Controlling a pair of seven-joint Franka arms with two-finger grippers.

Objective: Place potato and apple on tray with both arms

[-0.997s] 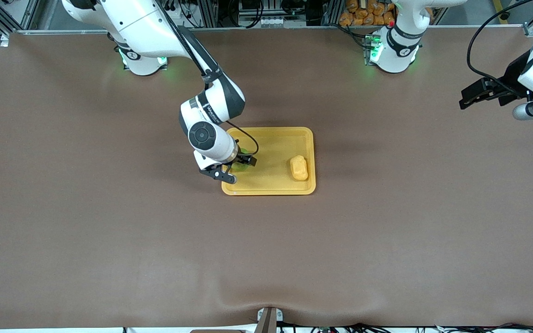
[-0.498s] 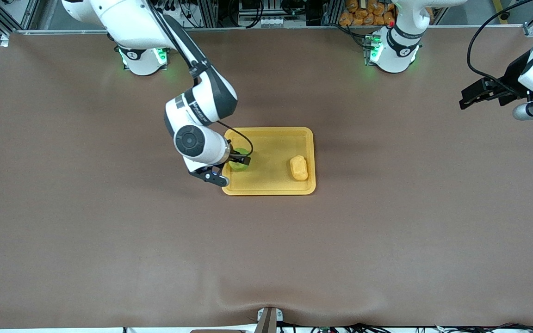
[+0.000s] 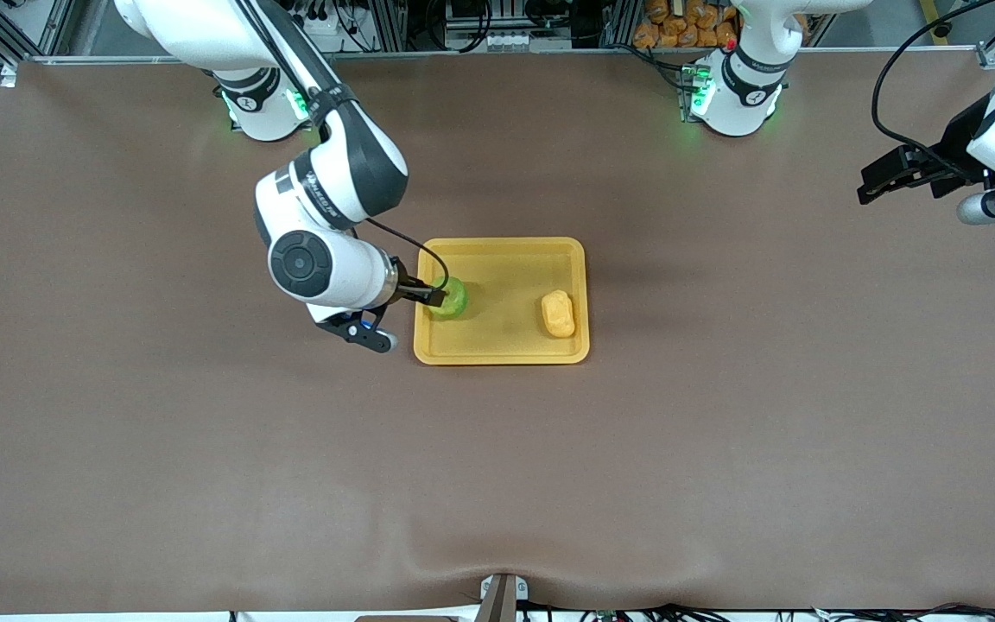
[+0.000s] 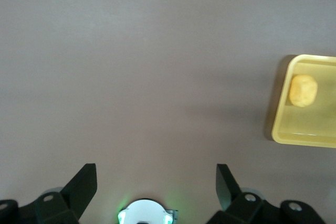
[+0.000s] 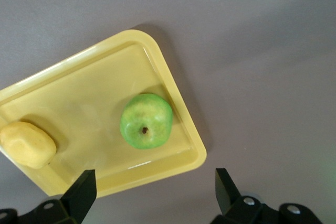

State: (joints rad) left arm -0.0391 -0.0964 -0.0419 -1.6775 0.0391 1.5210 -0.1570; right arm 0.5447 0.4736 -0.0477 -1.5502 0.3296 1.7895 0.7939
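The yellow-orange tray (image 3: 502, 248) lies mid-table. The green apple (image 3: 453, 298) sits in it at the end toward the right arm. The yellow potato (image 3: 558, 314) lies in it at the end toward the left arm. My right gripper (image 3: 412, 320) is open and empty, over the tray's rim beside the apple. Its wrist view shows the apple (image 5: 146, 120), potato (image 5: 27, 144) and tray (image 5: 195, 148) below the open right gripper (image 5: 155, 187). My left gripper (image 3: 882, 177) waits open and empty over the table's left-arm end. Its own view (image 4: 155, 179) shows the tray (image 4: 278, 129) and potato (image 4: 303, 89).
The brown table cover (image 3: 497, 466) is bare around the tray. The green-lit arm bases (image 3: 260, 108) (image 3: 735, 95) stand at the table's farthest edge from the front camera. Orange packets (image 3: 679, 26) lie off the table by the left arm's base.
My right gripper has drawn back from over the apple toward the right arm's end of the table, open. The apple stays on the tray. The left arm has not moved.
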